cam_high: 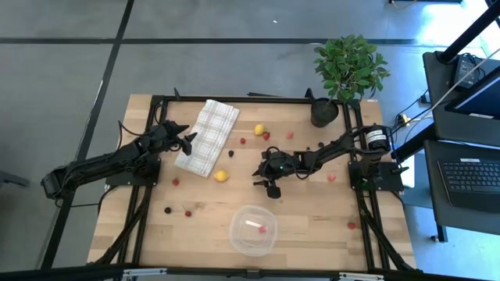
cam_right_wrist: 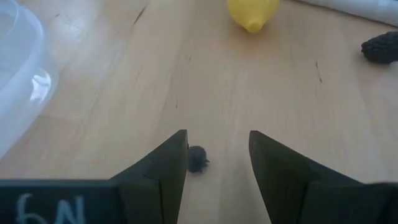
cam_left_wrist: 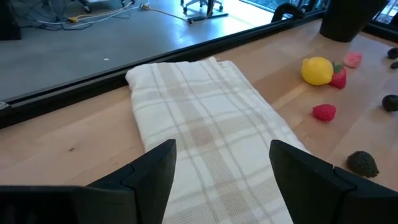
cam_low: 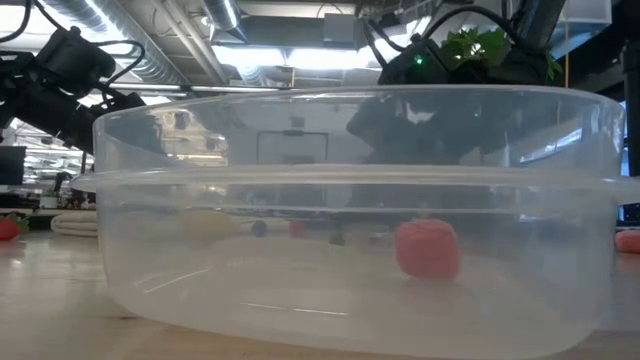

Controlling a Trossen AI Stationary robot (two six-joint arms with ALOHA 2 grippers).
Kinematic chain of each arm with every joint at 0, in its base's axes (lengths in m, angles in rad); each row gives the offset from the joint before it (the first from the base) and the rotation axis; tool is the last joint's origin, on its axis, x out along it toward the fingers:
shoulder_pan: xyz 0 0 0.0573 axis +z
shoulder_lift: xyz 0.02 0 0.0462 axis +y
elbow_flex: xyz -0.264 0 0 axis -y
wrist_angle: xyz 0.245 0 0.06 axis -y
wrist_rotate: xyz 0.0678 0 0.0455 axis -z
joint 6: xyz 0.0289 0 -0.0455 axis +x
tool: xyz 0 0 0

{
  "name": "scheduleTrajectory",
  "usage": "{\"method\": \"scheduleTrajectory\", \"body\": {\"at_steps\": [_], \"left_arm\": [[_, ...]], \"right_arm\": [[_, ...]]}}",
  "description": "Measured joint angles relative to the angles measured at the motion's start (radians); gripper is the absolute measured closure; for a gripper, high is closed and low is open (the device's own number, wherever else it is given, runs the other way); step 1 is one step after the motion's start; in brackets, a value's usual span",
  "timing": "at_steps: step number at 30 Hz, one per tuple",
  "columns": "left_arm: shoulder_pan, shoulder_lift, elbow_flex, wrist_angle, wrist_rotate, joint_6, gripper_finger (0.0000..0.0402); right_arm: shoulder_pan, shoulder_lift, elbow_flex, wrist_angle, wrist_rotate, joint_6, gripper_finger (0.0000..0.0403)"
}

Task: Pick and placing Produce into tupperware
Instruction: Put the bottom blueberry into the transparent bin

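**Produce spread on the worktop, one pink piece in the tupperware**

Produce is seen all over the wooden worktop (cam_high: 312, 218). One yellow lemon (cam_high: 222, 176) lies just beside the near corner of the checked cloth (cam_high: 207, 136). In the right wrist view its pointed tip is turned toward the right gripper. A second yellow lemon (cam_high: 259, 129) lies farther back, with a red berry (cam_high: 266, 136) touching it or just beside it. More red and pink balls are dotted around, and dark berries (cam_high: 167, 210) lie near the left front. The balls are round, so no long side can be told.

The tupperware (cam_high: 253, 230) is placed at the front middle of the worktop, upright, with its open side up. One pink piece (cam_low: 428, 248) is seen inside it, on the bottom.

The right gripper (cam_high: 272, 187) is held low over the middle of the worktop, between the lemon and the tupperware. Its jaws are spread apart and nothing is held. A small dark berry (cam_right_wrist: 198, 159) lies on the wood between the jaws, close to one finger.

The left gripper (cam_high: 190, 140) is held at the left edge of the cloth. Its jaws are wide apart and nothing is gripped.

A potted plant (cam_high: 348, 70) is set at the back right corner.
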Motion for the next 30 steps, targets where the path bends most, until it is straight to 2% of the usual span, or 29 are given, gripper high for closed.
{"method": "scheduleTrajectory", "body": {"at_steps": [19,30], "left_arm": [[0.0,0.0,0.0,-0.004,0.0,0.0,0.0151],[0.0,0.0,0.0,-0.007,0.0,0.0,0.0151]], "right_arm": [[0.013,0.0,0.0,-0.003,0.0,0.001,0.0228],[0.013,0.058,0.001,0.045,0.0,0.006,0.0228]]}}
